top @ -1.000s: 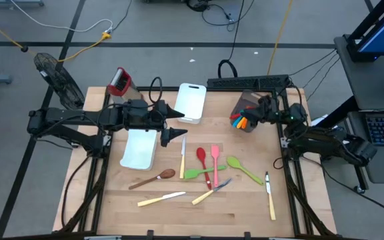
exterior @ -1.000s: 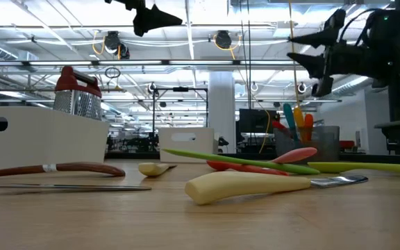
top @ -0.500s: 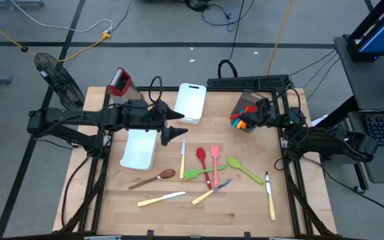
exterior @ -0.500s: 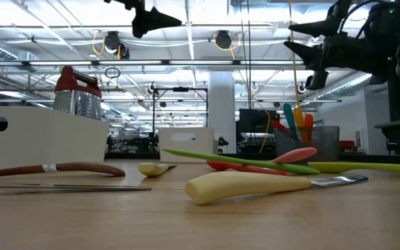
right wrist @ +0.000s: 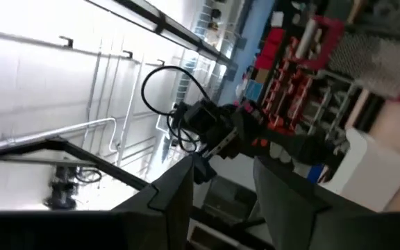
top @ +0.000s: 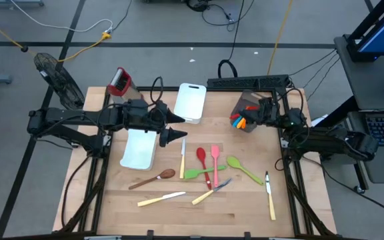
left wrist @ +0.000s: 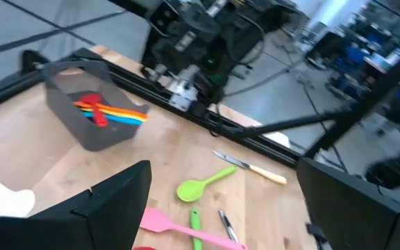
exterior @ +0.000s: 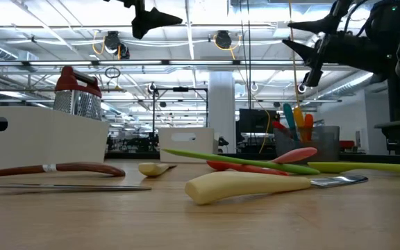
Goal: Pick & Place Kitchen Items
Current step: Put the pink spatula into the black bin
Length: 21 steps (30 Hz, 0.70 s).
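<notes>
Several kitchen items lie on the wooden table: a wooden spoon (top: pixel 153 179), cream-handled knives (top: pixel 162 198) (top: pixel 270 195) (top: pixel 183 159), a red spoon (top: pixel 201 158), a pink spatula (top: pixel 215 160), a green spatula (top: pixel 197 174) and a green spoon (top: pixel 244 169). A dark holder (top: pixel 245 113) at the far right holds orange, red and blue utensils (left wrist: pixel 110 113). My left gripper (top: pixel 173 126) hovers open, high above the table's middle. My right gripper (exterior: pixel 298 38) hangs open, high beside the holder, with nothing between its fingers.
Two white tubs stand on the table, one (top: pixel 139 148) under the left arm and one (top: pixel 191 102) at the far middle. A red-topped metal grater (top: pixel 119 81) stands at the far left corner. Bare wood lies along the near edge.
My right gripper has rolled about its own axis and risen a little beside the holder, staying open. The items on the table have not moved.
</notes>
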### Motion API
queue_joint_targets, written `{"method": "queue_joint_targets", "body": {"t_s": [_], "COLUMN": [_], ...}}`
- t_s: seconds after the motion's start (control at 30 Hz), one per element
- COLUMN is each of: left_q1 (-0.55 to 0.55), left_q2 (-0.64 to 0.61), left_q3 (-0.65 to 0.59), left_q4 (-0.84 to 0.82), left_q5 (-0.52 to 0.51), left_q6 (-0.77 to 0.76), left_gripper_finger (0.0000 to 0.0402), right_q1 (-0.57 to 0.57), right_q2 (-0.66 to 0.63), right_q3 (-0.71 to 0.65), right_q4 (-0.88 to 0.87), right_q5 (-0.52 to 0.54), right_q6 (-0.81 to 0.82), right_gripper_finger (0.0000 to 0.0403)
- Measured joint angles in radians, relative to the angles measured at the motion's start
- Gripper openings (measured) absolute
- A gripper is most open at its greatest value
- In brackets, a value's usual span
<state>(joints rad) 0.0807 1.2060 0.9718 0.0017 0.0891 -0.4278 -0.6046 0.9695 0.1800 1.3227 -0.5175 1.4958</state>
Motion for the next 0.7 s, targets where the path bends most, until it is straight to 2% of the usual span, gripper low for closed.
{"method": "queue_joint_targets", "body": {"t_s": [0.17, 0.3, 0.43, 0.5, 0.63, 0.7], "left_q1": [0.0, 0.0, 0.004, -0.001, -0.025, -0.035], "left_q2": [-0.01, -0.055, -0.147, -0.2, -0.31, -0.366], "left_q3": [0.0, -0.011, -0.08, -0.133, -0.238, -0.287], "left_q4": [-0.019, -0.041, -0.034, -0.024, 0.007, -0.001], "left_q5": [0.029, 0.034, 0.008, -0.008, -0.01, -0.011], "left_q6": [0.014, 0.062, 0.074, 0.072, 0.062, 0.065], "left_gripper_finger": [0.0367, 0.0367, 0.0367, 0.0367, 0.0367, 0.0367], "right_q1": [0.079, 0.153, 0.221, 0.257, 0.317, 0.348], "right_q2": [0.0, -0.001, -0.001, 0.0, 0.001, 0.001], "right_q3": [0.044, 0.117, 0.217, 0.275, 0.386, 0.429], "right_q4": [-0.01, -0.079, -0.311, -0.475, -0.778, -0.886], "right_q5": [0.074, 0.076, 0.088, 0.135, 0.274, 0.385], "right_q6": [-0.14, -0.249, -0.389, -0.473, -0.633, -0.686], "right_gripper_finger": [0.0142, 0.014, 0.0137, 0.0137, 0.0137, 0.0137]}}
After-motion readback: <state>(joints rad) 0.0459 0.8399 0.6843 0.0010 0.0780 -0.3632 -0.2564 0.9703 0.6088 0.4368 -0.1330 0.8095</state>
